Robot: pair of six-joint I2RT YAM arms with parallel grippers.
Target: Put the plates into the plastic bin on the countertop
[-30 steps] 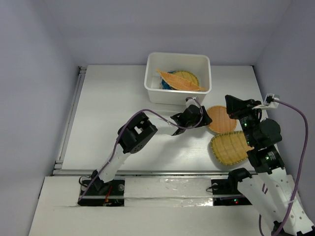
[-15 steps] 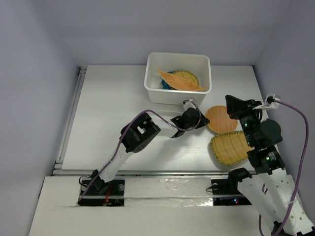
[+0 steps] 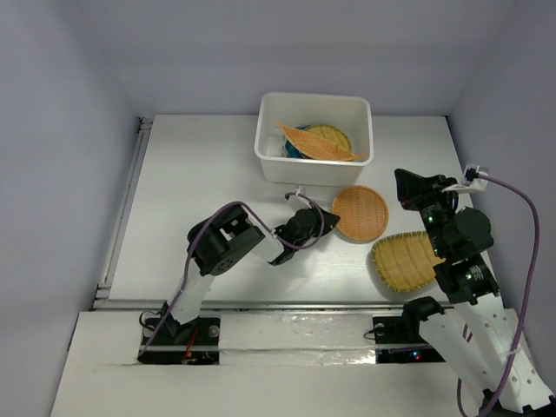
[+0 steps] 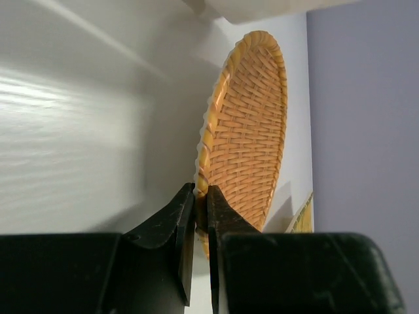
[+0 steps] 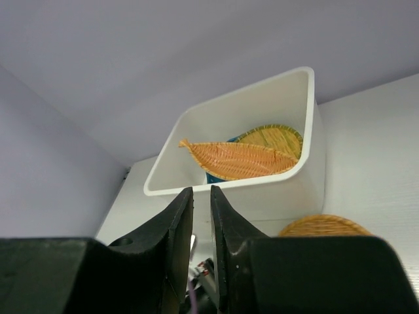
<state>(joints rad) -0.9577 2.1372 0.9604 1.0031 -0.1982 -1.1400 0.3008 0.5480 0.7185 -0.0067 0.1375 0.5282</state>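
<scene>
My left gripper point(image 3: 327, 219) is shut on the near rim of a round orange woven plate point(image 3: 360, 213), which lies on the white countertop point(image 3: 200, 191) just in front of the white plastic bin point(image 3: 313, 170). In the left wrist view the jaws point(image 4: 201, 196) pinch the plate's rim point(image 4: 245, 137). The bin holds an oblong orange plate point(image 3: 320, 144), a yellow-green woven plate point(image 3: 334, 134) and a teal plate point(image 3: 292, 150). My right gripper point(image 3: 408, 188) is shut and empty, raised above a fan-shaped yellow plate point(image 3: 402, 261). The right wrist view shows the bin point(image 5: 262, 111) ahead.
A metal rail point(image 3: 122, 208) runs along the countertop's left edge. Purple cables loop off both arms. Grey walls close in the back and sides.
My left gripper has pulled back to the left and dragged the round orange plate with it, away from the fan-shaped plate. The right arm has barely moved.
</scene>
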